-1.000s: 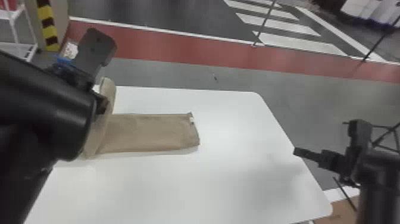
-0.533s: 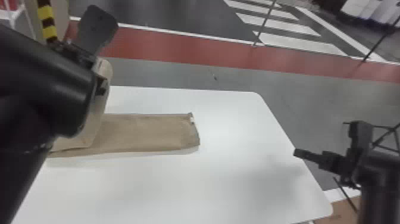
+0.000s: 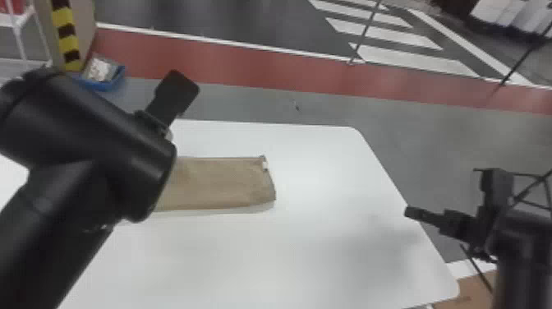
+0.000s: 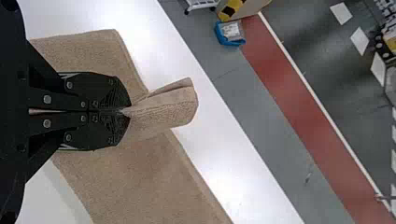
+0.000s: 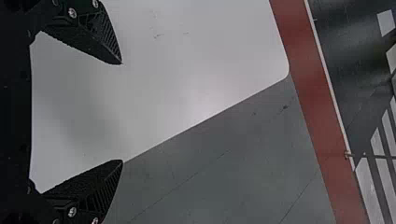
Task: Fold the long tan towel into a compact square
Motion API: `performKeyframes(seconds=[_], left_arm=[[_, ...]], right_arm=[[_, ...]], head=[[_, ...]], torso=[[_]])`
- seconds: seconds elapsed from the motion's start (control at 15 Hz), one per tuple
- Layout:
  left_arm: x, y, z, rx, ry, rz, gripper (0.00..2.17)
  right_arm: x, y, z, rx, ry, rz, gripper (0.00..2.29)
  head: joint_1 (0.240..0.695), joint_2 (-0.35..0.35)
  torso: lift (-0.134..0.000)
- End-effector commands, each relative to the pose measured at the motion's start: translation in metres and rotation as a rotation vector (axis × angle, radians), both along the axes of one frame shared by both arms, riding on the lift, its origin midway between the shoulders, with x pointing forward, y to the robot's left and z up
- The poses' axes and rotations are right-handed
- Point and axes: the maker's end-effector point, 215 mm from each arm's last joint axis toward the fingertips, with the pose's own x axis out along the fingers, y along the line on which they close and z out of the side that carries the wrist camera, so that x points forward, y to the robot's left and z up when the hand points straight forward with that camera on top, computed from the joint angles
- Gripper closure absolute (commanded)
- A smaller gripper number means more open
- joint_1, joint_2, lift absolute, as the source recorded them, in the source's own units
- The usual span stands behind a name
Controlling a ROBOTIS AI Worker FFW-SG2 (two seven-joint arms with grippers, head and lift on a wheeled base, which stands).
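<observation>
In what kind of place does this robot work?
Probably a warehouse or workshop hall: a crosswalk painted on the floor, a red lane, and a yellow-black striped post.

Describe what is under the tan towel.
The white table shows along both long edges of the tan towel and evidently supports it; the area directly beneath is covered, so unseen.

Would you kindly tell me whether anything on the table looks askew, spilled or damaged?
Nothing looks spilled or torn. The one uneven spot is on the tan towel, where a flap sticks out past the closed jaws of the left gripper; that is probably just the fold underway.
</observation>
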Motion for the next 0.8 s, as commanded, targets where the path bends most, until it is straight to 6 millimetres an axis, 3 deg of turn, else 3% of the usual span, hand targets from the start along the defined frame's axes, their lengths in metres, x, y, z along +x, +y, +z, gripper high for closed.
performKeyframes(seconds=[0.0, 0.07, 0.53, 0.73], left_arm=[[-0.013, -0.008, -0.025, 0.031, 0.051, -0.018, 0.93], [-0.019, -0.014, -0.029, 0.034, 0.054, -0.032, 0.07], [-0.031, -0.038, -0.003, 0.005, -0.021, -0.078, 0.04], [-0.034, -0.048, 0.018, -0.035, -0.061, -0.098, 0.04]], right_arm=[[-0.004, -0.001, -0.003, 0.000, 0.007, -0.001, 0.14], [-0.004, 0.000, -0.003, 0.005, 0.005, 0.000, 0.14], [0.001, 0.021, 0.012, 0.053, -0.004, 0.003, 0.14], [0.004, 0.038, 0.017, 0.101, -0.004, 0.009, 0.14]], head=[[0.695, -0.350], [0.695, -0.350], [0.695, -0.350], [0.695, -0.350]], torso=[[-0.124], [-0.124], [-0.124], [-0.124]])
